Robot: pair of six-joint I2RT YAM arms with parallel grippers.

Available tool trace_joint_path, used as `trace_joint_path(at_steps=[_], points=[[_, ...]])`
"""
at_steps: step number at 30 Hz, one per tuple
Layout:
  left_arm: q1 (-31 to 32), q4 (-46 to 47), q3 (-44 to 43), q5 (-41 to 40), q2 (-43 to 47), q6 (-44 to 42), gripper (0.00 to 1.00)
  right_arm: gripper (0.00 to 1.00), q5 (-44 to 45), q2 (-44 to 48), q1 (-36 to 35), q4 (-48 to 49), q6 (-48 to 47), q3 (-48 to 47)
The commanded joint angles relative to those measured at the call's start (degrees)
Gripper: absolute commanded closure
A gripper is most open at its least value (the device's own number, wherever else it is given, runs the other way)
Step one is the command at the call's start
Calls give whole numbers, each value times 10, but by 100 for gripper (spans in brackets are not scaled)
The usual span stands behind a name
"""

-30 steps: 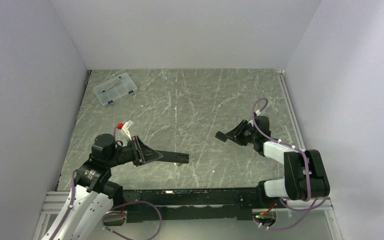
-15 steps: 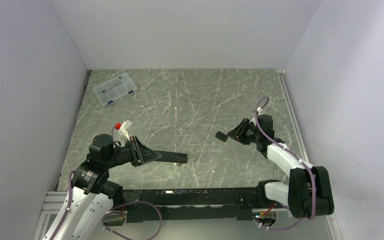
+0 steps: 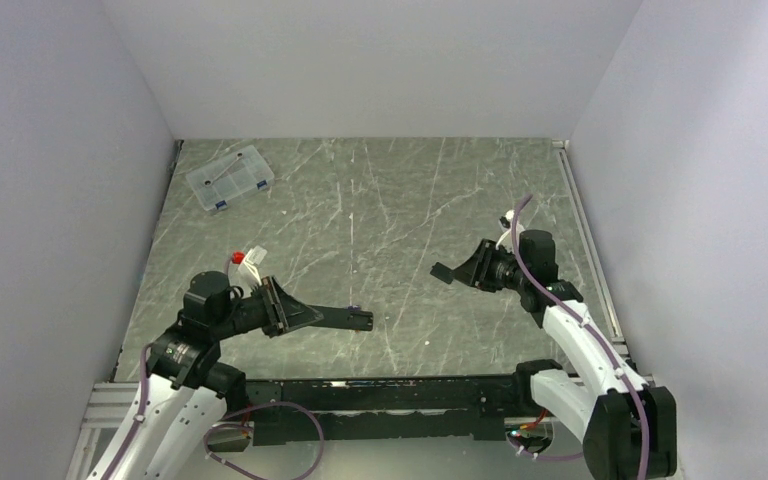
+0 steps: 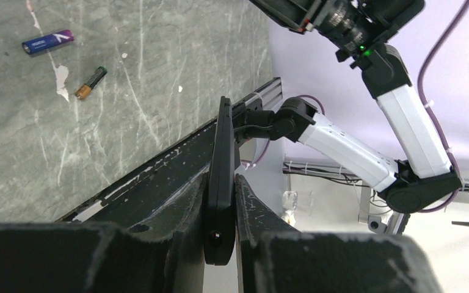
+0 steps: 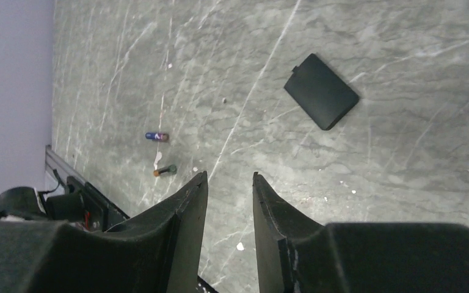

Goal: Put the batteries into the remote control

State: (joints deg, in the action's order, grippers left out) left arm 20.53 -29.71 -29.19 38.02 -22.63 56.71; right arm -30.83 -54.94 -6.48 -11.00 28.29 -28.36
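Left fingers (image 3: 305,314) pinching the slim flat black remote control (image 3: 352,319) over the grey marbled table (image 3: 390,200), clear plastic compartment box (image 3: 230,178) sitting back-left.

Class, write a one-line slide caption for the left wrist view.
Left gripper clamps the remote edge-on; two batteries lie loose on the table beyond.

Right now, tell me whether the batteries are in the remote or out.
Out. Both batteries lie loose on the table, apart from the remote clamped in the left claw.

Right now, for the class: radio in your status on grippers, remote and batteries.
Left gripper shut on remote control. Right gripper open, empty. Both batteries loose on table, not loaded. Flat black panel lies apart; nothing blocking.
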Motion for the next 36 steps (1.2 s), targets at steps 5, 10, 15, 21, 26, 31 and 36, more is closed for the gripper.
trace_joint_path(at_steps=[5,10,15,21,26,31,36], points=[[-2,33,44,-15,10,29,100,62,8,40,-68,-24,-20,-21],[-2,27,82,-26,22,52,100,60,27,55,-112,-29,-9,-28],[-2,67,143,-23,53,105,100,59,37,65,-138,-38,-1,-38],[-2,115,191,-23,43,126,100,58,36,72,-151,-52,-4,-47],[-1,179,221,-29,-8,129,100,57,30,80,-152,-55,-4,-48],[-1,269,249,-21,-84,128,100,57,26,81,-152,-56,-5,-44],[-1,318,254,-17,-148,98,100,57,21,79,-153,-44,-3,-35]])
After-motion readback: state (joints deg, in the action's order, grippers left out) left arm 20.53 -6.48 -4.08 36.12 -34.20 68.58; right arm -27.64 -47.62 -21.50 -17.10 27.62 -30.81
